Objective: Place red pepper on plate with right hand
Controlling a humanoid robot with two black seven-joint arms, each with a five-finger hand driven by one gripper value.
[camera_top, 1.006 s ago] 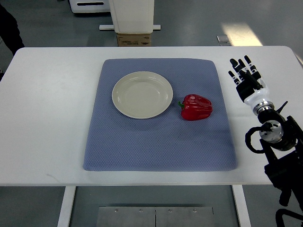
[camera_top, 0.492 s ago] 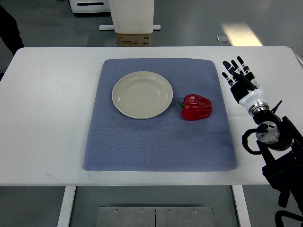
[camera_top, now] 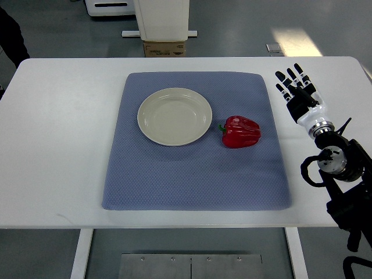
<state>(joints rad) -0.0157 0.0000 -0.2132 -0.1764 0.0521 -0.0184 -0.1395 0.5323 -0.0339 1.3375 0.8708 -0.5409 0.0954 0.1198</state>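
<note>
Right of plate [camera_top: 174,116]: red pepper [camera_top: 241,132], we judge it light, waxy-slick; grasp across body. Farther right, right hand [camera_top: 299,97] spread, empty.

You see the glossy red bell pepper [camera_top: 240,132] mid-frame on the blue quilted mat [camera_top: 196,174], just right of the round cream plate [camera_top: 174,116]; your right hand [camera_top: 299,93], fingers spread, hovers right of the mat.

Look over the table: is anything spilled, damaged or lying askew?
Nothing stands out. The plate sits empty on the blue mat, the red pepper lies whole beside it, and the right hand hovers apart, fingers spread.
</note>
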